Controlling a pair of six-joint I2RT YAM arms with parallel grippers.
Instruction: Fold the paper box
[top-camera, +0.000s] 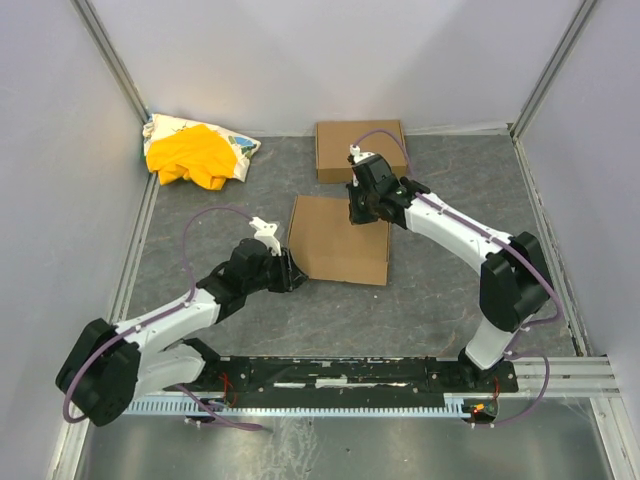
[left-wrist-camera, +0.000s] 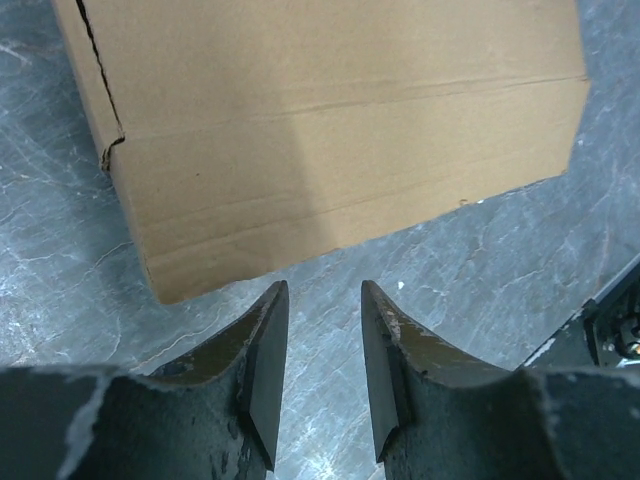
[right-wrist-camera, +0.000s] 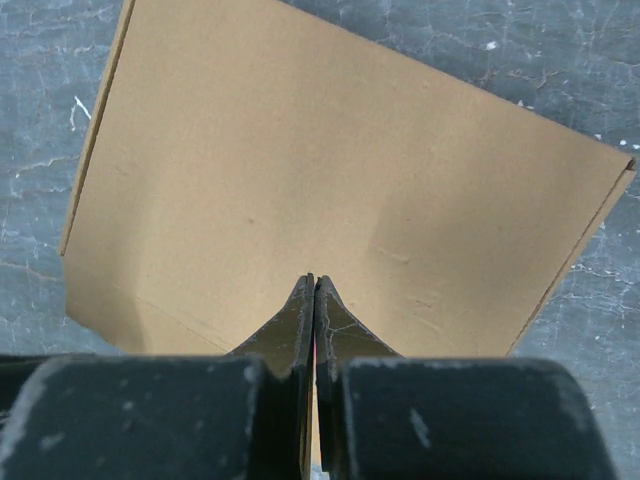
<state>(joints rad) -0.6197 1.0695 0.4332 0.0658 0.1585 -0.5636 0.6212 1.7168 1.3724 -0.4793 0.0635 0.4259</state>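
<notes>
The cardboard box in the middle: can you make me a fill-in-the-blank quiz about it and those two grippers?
The right gripper, over the box, is ___.
The left gripper, by the box's corner, is ___, with nothing in it.
The cloth in the far corner is coloured ___.
Missing words: shut; open; yellow.

A flat brown paper box (top-camera: 338, 240) lies in the middle of a grey table (top-camera: 420, 310). The left end effector (top-camera: 296, 273) sits at its near left corner, and the right end effector (top-camera: 358, 214) is over its far right edge. Behind it are a second cardboard carton (top-camera: 360, 150) and, far left, a yellow cloth (top-camera: 195, 157).
</notes>
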